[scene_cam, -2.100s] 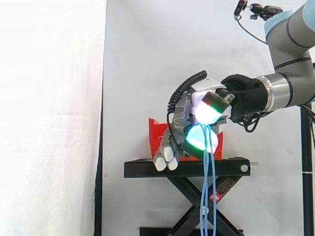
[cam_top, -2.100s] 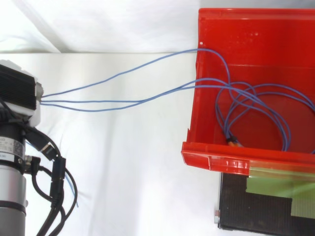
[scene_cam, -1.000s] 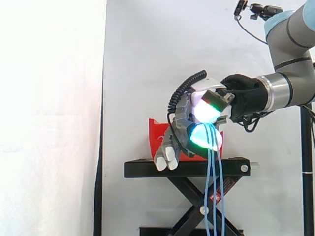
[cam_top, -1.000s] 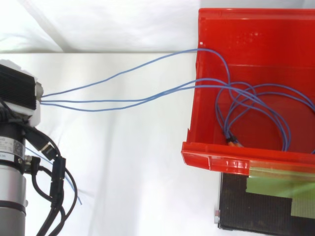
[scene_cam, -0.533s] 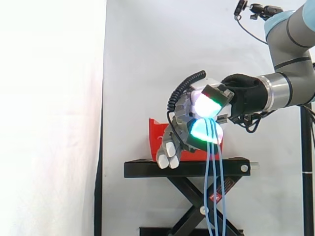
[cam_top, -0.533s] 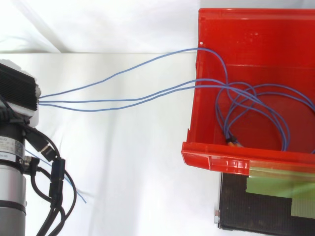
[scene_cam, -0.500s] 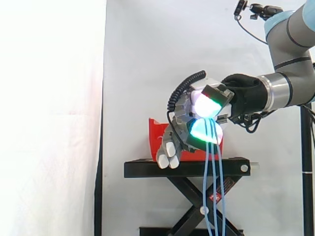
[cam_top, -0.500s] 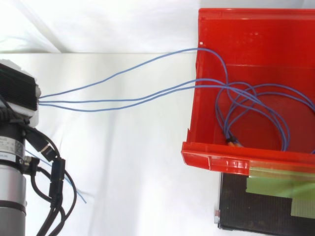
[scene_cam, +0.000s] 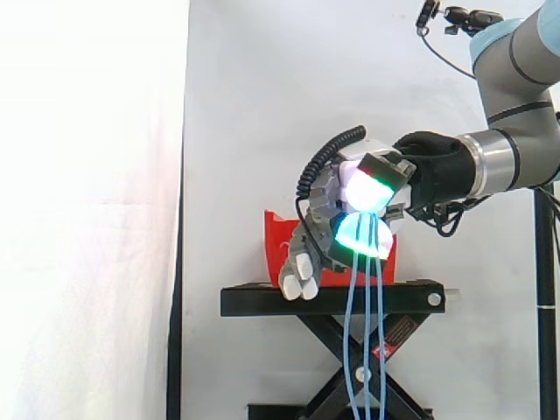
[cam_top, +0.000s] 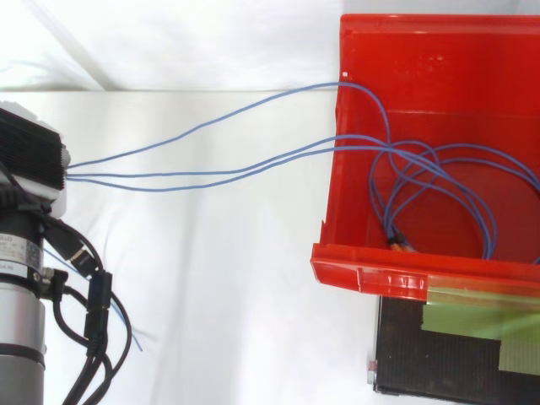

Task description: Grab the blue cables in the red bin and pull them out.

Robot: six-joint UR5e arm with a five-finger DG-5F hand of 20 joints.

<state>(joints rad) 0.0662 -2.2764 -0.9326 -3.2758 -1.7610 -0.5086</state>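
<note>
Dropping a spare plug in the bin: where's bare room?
Bare: in the red plastic bin, the floor strip along its upper wall in the top view, above the thin blue cables. Crowded: their loops fill the middle and lower part, and strands stretch out to the hand pinching them.

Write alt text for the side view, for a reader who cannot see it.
A robot hand pinches several blue cables between glowing fingertip pads; the strands hang down from it. Behind the hand a red bin sits on a black scissor stand, before a white curtain.
</note>
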